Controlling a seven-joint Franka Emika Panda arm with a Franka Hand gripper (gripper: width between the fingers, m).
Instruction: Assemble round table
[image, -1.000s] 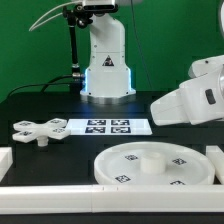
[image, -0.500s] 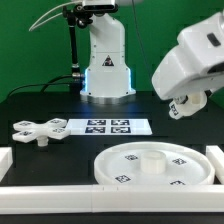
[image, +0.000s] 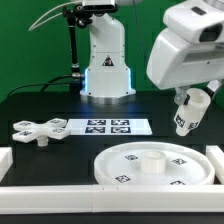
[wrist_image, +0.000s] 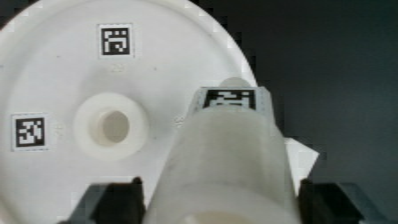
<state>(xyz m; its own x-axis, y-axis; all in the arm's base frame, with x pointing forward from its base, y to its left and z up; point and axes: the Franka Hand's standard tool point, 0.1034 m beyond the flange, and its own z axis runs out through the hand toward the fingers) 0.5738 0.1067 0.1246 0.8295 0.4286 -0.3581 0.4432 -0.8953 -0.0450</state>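
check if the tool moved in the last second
yes: the tool, gripping the short white cylindrical post, swung upright, tip now down toward the large white round disc.

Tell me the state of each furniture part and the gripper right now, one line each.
gripper: shut on the post, above the table.
post: held in the gripper, in the air, not yet on the round disc.
round disc: lying flat on the table, centre hole empty.
cross piece: lying flat on the table, loose, apart from the round disc.
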